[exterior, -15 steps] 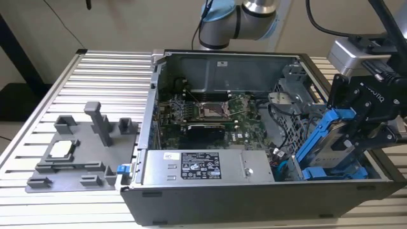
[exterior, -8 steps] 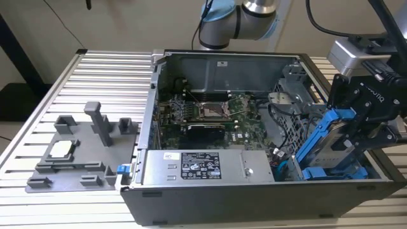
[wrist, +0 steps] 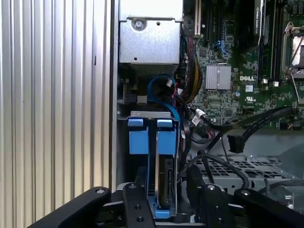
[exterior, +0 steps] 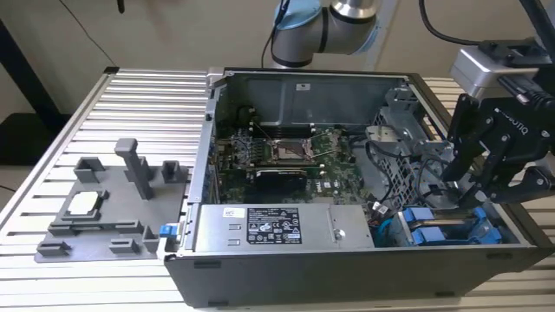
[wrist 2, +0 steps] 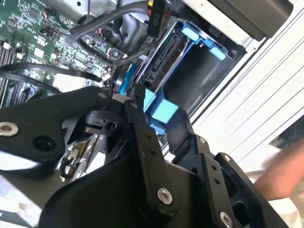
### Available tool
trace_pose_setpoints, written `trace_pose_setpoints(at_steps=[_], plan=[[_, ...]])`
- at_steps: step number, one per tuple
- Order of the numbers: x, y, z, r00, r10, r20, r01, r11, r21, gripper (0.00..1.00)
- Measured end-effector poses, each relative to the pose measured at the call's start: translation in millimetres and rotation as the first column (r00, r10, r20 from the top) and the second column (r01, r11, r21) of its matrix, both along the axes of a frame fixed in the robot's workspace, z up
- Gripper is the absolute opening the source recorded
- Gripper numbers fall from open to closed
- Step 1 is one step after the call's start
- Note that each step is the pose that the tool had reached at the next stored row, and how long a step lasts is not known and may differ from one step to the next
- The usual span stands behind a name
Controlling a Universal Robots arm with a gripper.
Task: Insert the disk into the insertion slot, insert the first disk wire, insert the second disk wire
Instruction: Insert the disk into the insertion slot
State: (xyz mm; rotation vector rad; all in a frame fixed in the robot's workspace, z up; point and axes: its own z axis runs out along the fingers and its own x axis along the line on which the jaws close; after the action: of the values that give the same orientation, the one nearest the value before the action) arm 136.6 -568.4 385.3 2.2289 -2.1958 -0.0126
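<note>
First wrist view: disk (wrist: 165, 187) sits on edge fully in insertion slot (wrist: 148, 114), end effector (wrist: 166, 173) astride it, grip can't tell; skewed push cd jam it or snag nearby cables (wrist: 266, 118).

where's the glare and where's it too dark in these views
Exterior view: the ridged table is evenly lit; the case is shaded under the gripper. Second wrist view: the table is washed out near white, and the gripper is a dark mass. First wrist view: even light on the table, deep shadow beside the disk.
</note>
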Motion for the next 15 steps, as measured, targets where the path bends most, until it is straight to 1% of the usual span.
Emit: trace_pose_setpoints(at_steps=[4,7,8,9,10,12,13,15], plan=[[0.0,0.0,10.8,1.0000,0.000,-0.0001,0.000,1.0000,-0.0003,0.47],[0.1,0.1,12.9,1.0000,0.000,0.0003,0.000,1.0000,0.0001,0.47],[0.0,0.2,12.9,1.0000,0.000,0.0043,0.000,1.0000,0.0001,0.47],[0.1,0.3,13.1,0.9999,0.000,0.0162,0.000,1.0000,0.0010,0.47],[0.1,0.3,13.1,0.9994,0.000,0.0351,0.000,1.0000,0.0044,0.47],[0.0,0.3,13.0,0.9976,0.000,0.0699,-0.001,0.9999,0.0108,0.47],[0.0,0.4,13.0,0.9960,0.000,0.0896,-0.001,0.9999,0.0146,0.47],[0.0,0.5,13.1,0.9921,0.000,0.1253,-0.003,0.9998,0.0208,0.47]])
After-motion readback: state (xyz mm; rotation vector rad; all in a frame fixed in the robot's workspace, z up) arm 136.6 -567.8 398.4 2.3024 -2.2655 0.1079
